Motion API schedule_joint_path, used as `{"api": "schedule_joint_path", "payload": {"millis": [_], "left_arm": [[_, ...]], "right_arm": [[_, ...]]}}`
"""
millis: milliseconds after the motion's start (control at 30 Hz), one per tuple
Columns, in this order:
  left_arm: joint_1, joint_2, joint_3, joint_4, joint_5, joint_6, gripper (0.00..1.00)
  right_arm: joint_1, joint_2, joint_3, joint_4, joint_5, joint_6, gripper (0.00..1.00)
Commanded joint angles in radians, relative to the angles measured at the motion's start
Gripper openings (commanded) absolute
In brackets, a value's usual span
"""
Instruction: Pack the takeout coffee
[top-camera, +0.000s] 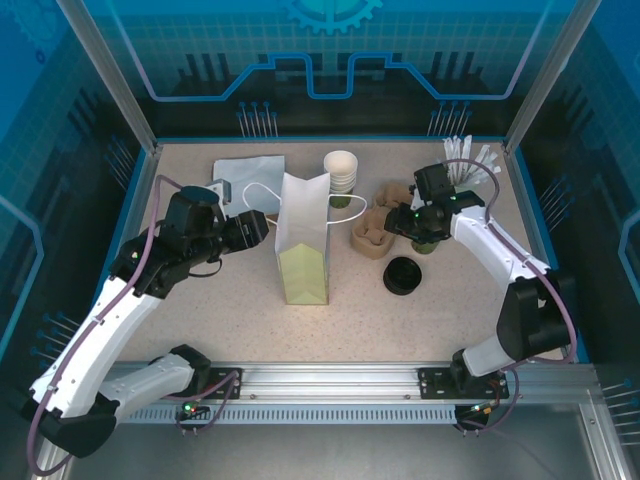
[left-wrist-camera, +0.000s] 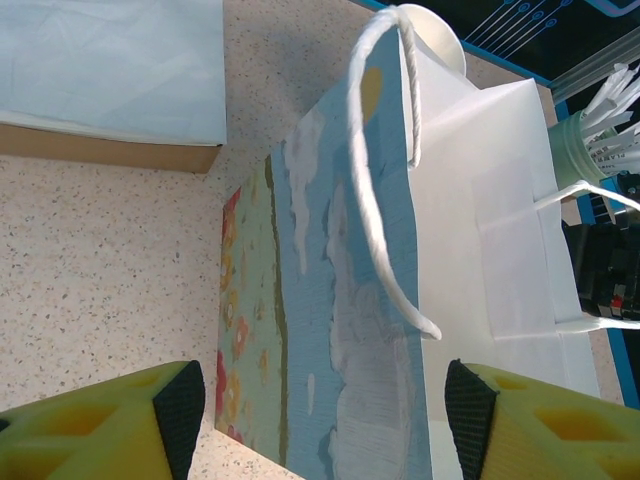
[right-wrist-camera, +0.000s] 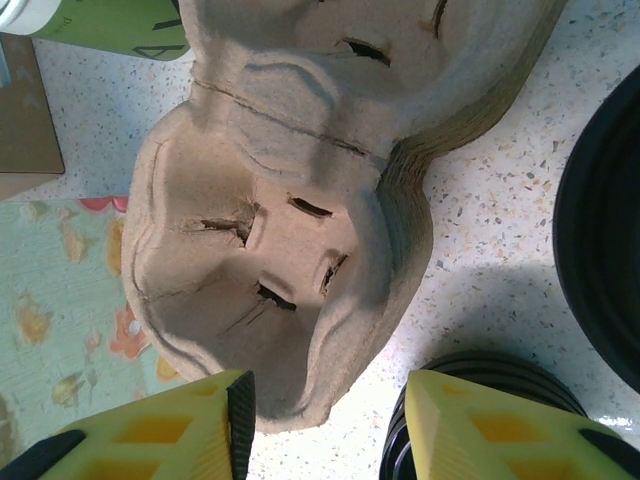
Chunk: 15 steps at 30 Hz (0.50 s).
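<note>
From above, the paper bag (top-camera: 303, 250) stands upright in the middle of the table, and the left gripper (top-camera: 258, 228) is just beside its left wall. The takeout coffee (top-camera: 428, 245) appears to stand on the right, near the pulp tray (top-camera: 372, 232), with the right gripper's fingers to the left of it. I judge that the step in hand is the reach for the cup, and nothing is packed yet. In the left wrist view the left gripper (left-wrist-camera: 325, 410) has its jaws well apart, with the paper bag (left-wrist-camera: 340, 300) in front of them, and they hold nothing. In the right wrist view the right gripper (right-wrist-camera: 325, 410) is also parted and empty. The black lid of the takeout coffee (right-wrist-camera: 470, 372) lies at the right edge of the view, outside the jaws. The next move calls for centring the jaws on the cup, closing gently, and carrying it upright to the bag's mouth.
</note>
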Motion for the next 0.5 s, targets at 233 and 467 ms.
{"api": "schedule_joint_path", "payload": {"millis": [233, 467], "left_arm": [[-0.006, 0.009, 0.03, -0.02, -0.02, 0.023, 0.68], [-0.006, 0.016, 0.035, -0.021, -0.019, 0.022, 0.68]], "right_arm": [[0.008, 0.06, 0.04, 0.022, 0.004, -0.003, 0.44], [0.005, 0.076, 0.06, 0.002, 0.019, -0.022, 0.41]]}}
